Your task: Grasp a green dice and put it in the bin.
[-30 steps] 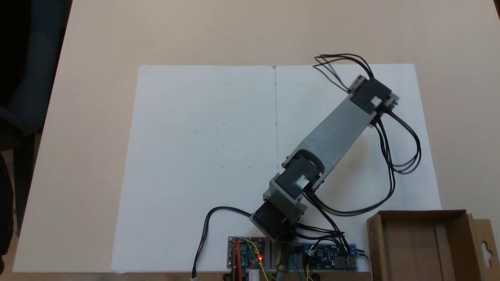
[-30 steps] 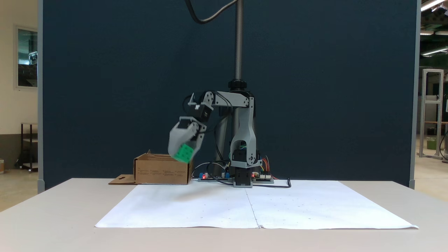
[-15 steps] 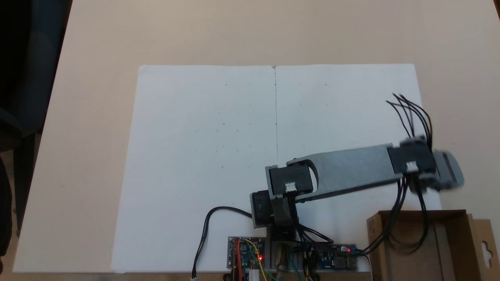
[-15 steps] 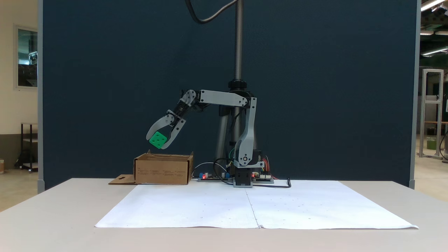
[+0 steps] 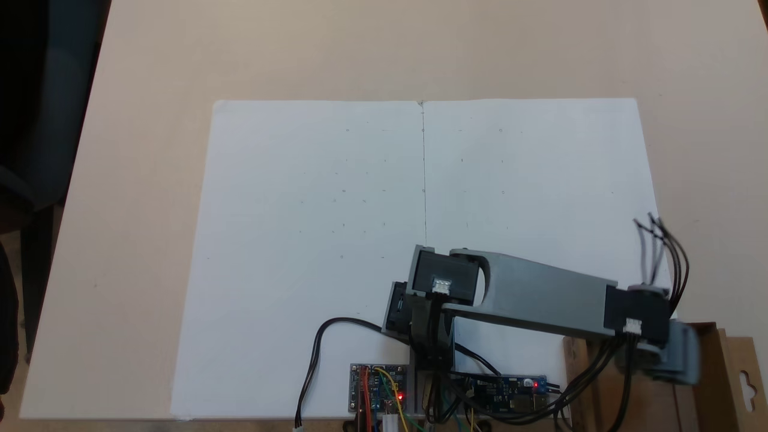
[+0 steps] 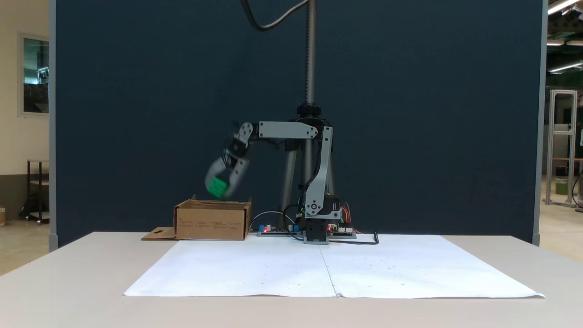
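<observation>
The gripper (image 6: 222, 186) clamps the green dice (image 6: 217, 186). Both hang blurred just above the cardboard bin (image 6: 210, 222).

A lab: bare circuit boards (image 5: 378, 389), dark partition panel (image 6: 182, 91), aluminium frame rig (image 6: 562, 146) beyond

One of your fixed cameras hangs above the table (image 5: 138, 72) and looks straight down, with the arm's base at the bottom edge and the white paper sheet (image 5: 312, 240) across the middle. Your other fixed camera stands low at the far side of the table (image 6: 54, 282), faces the arm head-on against a dark blue panel (image 6: 410, 114), and sits farther back. Both take in the paper sheet (image 6: 328, 273), the arm and the cardboard box (image 6: 212, 223).
</observation>
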Controlling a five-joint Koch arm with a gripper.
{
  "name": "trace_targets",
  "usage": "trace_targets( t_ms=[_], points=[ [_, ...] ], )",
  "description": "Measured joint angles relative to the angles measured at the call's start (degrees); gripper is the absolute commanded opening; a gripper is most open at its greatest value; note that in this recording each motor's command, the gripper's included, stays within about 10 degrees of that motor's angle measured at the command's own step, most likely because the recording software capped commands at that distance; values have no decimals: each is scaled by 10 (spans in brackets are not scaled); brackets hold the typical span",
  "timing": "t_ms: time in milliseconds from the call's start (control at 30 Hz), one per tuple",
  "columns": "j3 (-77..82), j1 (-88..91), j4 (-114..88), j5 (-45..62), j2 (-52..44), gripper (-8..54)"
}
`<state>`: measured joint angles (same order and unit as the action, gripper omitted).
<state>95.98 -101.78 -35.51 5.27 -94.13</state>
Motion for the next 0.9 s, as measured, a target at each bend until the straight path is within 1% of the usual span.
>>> trace_targets(
  t_ms=[100, 133, 167, 200, 267, 300, 567, 667, 700, 767, 900],
  points=[
    [14, 0, -4, 24, -3, 128],
    [14, 0, -4, 30, 2, 212],
    [15, 2, -4, 34, 6, 321],
    [15, 4, -4, 36, 10, 335],
    [15, 4, -4, 38, 16, 415],
    [15, 5, -4, 38, 16, 440],
    [15, 14, 34, 35, 26, 435],
    [11, 32, 101, -19, 25, 421],
    [-42, 76, 140, -77, 25, 421],
    [-64, 98, 151, -95, 23, 421],
    [-76, 238, 175, -110, 14, 426]
  ],
)
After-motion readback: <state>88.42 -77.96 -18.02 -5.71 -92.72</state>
